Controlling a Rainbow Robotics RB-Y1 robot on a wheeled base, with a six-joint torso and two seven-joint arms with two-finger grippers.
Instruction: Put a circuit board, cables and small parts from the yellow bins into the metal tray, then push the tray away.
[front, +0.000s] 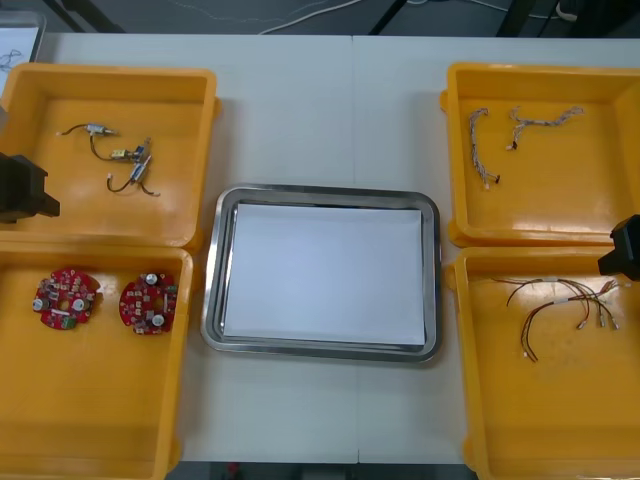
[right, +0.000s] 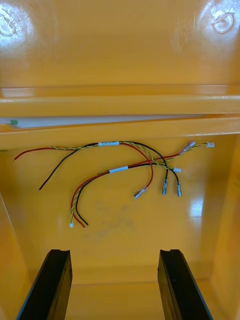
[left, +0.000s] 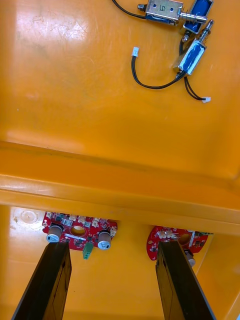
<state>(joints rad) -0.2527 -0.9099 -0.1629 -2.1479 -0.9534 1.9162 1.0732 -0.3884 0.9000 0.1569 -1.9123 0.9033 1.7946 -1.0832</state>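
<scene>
Item: shiny metal tray (front: 212, 300), white inside, nothing in it yet. Left of it: my left gripper (left: 112, 255), fingers spread, near two round red circuit boards (front: 68, 296). Right of it: my right gripper (right: 114, 257), likewise spread, near red, yellow and black cables (right: 119, 170). Risk: the tangled strands may drag out together.

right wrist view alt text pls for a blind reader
The right tool hangs open over a yellow bin, its black fingers apart, short of a loose bundle of red, yellow and black cables. A second yellow bin lies beyond the rim.
</scene>
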